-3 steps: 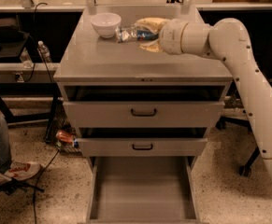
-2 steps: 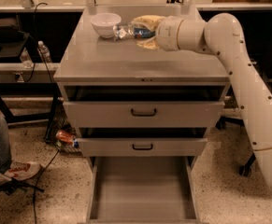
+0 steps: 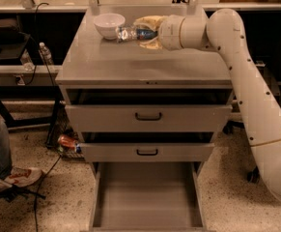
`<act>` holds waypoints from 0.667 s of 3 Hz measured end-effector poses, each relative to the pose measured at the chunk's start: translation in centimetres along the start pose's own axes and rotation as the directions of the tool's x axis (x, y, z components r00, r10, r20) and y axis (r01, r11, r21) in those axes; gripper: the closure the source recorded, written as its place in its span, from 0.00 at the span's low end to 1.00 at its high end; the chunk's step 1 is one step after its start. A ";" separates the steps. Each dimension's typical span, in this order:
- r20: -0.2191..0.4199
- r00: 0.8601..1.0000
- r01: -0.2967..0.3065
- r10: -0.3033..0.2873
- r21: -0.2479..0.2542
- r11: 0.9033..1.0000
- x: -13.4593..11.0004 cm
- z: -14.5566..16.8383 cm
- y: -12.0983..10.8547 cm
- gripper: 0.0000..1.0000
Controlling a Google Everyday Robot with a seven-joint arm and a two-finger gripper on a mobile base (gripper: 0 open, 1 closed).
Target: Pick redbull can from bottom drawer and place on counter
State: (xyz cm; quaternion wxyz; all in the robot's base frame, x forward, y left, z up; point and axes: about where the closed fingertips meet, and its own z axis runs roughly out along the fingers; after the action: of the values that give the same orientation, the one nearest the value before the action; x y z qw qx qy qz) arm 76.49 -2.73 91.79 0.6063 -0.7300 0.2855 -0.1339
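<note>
— At the back of the table [image 3: 130,66], beside the white bowl [image 3: 109,24], is that where the gripper [image 3: 141,33] sits?

— Yes. The arm [image 3: 246,81] reaches in from the right, and the gripper points left toward the bowl. The redbull can [image 3: 133,33] lies on its side between the 2 fingers [image 3: 148,21], its far end just beside the bowl's rim.

— And the bottom drawer [image 3: 147,197]?

— Pulled out, with nothing showing on its floor. So the pick looks done and the step in hand is the placing, probably close to its end.

— How do the fingers stand?

— Closed down to about the can's width, 1 on each side and apparently touching it. That reads as a hold on the can. Whether the can's weight already rests on the table cannot be told from this angle.

— What does the next move call for?

— Probably settling the can onto the surface if it is not down already. Then the fingers would open just enough to clear it and draw back to the right. A can on its side may roll, and the bowl is very near, so a slow release seems wise.
</note>
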 end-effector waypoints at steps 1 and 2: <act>0.017 0.999 -0.026 0.027 -0.031 0.999 0.5 0.9 0.6 0.78; 0.026 0.999 -0.038 0.040 -0.051 0.998 0.7 1.3 1.1 0.55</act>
State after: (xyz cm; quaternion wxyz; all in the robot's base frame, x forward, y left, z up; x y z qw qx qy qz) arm 77.54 -2.19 90.36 0.5939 -0.7412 0.2948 -0.1049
